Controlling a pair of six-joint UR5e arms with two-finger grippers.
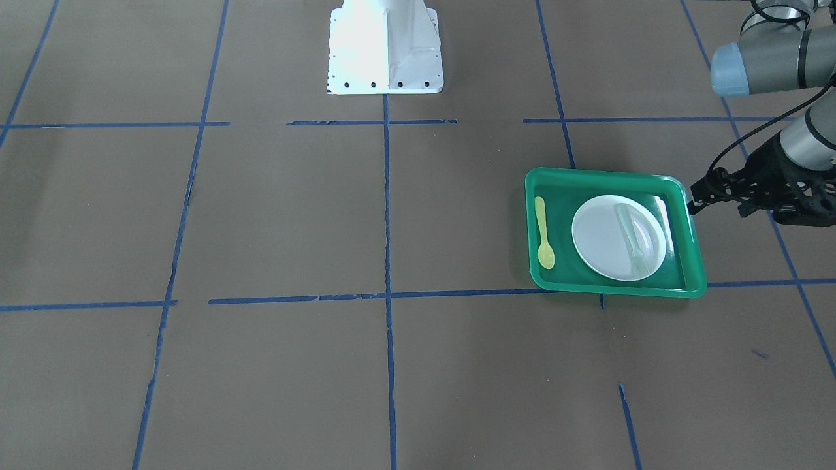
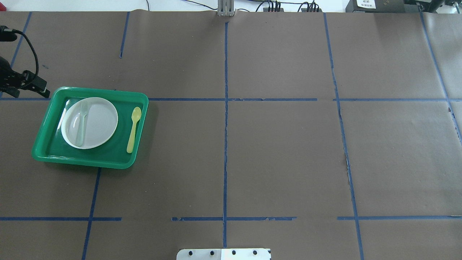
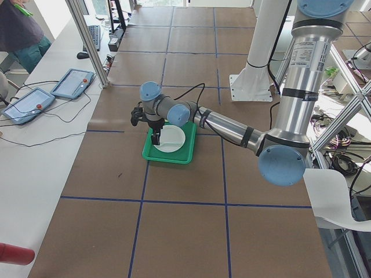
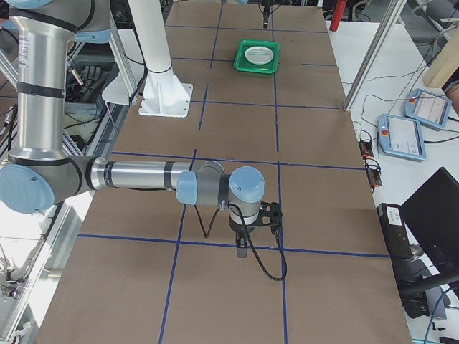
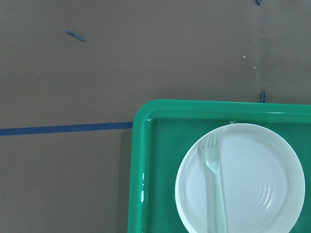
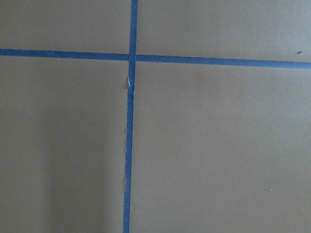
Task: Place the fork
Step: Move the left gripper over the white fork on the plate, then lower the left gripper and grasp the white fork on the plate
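Note:
The pale whitish fork (image 1: 632, 238) lies on the white plate (image 1: 604, 238) inside the green tray (image 1: 692, 261), tines toward the operators' side. It also shows in the overhead view (image 2: 82, 122) and the left wrist view (image 5: 214, 184). My left gripper (image 1: 693, 198) is just outside the tray's corner, apart from the fork, with its fingers wide apart and empty. My right gripper (image 4: 242, 252) hangs over bare table far from the tray, and it is wide open.
A yellow plastic spoon (image 1: 543, 235) lies in the tray beside the plate. The robot's white base (image 1: 385, 46) stands at the table's robot-side edge. Blue tape lines cross the brown table.

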